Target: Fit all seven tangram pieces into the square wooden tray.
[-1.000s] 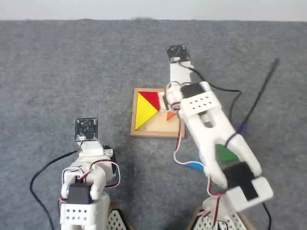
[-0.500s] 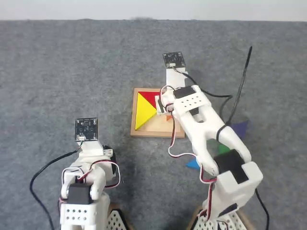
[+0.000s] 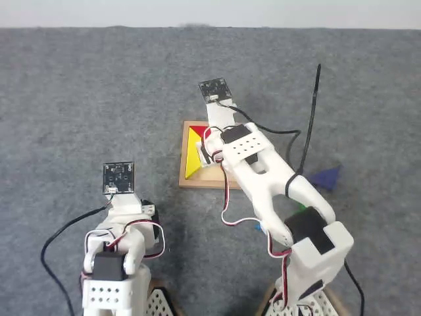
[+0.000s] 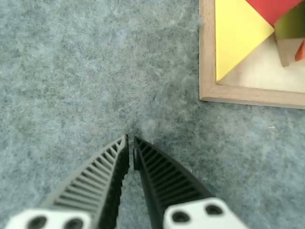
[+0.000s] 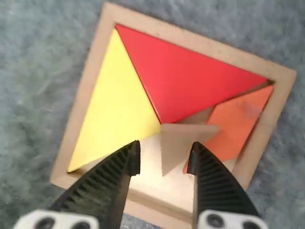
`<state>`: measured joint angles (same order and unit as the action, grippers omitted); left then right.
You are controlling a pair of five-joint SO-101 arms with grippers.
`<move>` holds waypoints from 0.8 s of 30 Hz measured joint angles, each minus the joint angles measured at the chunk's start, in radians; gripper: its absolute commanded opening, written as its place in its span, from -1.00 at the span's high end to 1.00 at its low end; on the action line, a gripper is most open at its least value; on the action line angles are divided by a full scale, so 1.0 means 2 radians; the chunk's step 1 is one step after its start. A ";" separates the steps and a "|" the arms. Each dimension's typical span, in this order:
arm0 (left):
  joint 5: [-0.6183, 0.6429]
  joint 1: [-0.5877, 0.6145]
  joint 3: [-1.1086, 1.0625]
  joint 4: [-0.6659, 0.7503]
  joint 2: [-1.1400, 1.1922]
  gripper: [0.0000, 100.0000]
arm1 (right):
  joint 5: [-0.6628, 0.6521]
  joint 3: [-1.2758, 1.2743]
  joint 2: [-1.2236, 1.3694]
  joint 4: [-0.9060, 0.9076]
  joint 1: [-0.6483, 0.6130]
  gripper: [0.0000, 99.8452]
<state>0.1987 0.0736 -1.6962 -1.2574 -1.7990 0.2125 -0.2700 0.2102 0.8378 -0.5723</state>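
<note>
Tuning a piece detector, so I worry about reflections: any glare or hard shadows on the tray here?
High view: even light, no glare on the wooden tray, though the right arm covers much of it. Left wrist view: the yellow triangle shows no hotspot. Right wrist view: the red triangle is glare-free; a darker tan patch by the right pincer is a solid piece, not shadow.

**Robot lab bench, tabletop rig**

Grey felt mat (image 3: pixel 79 85) covers the table all round the wooden tray (image 3: pixel 183 158). Two small white arms with loose wires (image 3: pixel 225 209): right arm (image 3: pixel 276 191) over the tray, left arm (image 3: pixel 115 263) well apart, near-left of it. Pale wall strip (image 3: pixel 210 13) beyond the tray.
</note>
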 measured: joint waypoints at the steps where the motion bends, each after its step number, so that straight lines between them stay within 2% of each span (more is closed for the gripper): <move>1: 0.000 0.000 0.000 0.000 0.000 0.97 | -0.001 0.000 0.000 0.000 -0.001 0.65; 10: 0.000 0.000 0.000 0.000 0.000 0.97 | -0.002 -0.004 0.000 0.000 0.008 0.65; 18: 0.000 0.000 0.000 0.000 0.000 0.97 | -0.054 -0.052 -0.001 -0.071 -0.008 0.65; 24: 0.000 0.000 0.000 0.000 0.000 0.97 | -0.076 -0.056 -0.002 -0.078 -0.018 0.65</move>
<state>0.1987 0.0736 -1.6962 -1.2574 -1.7990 0.0606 -0.3821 0.2071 0.6813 -0.6076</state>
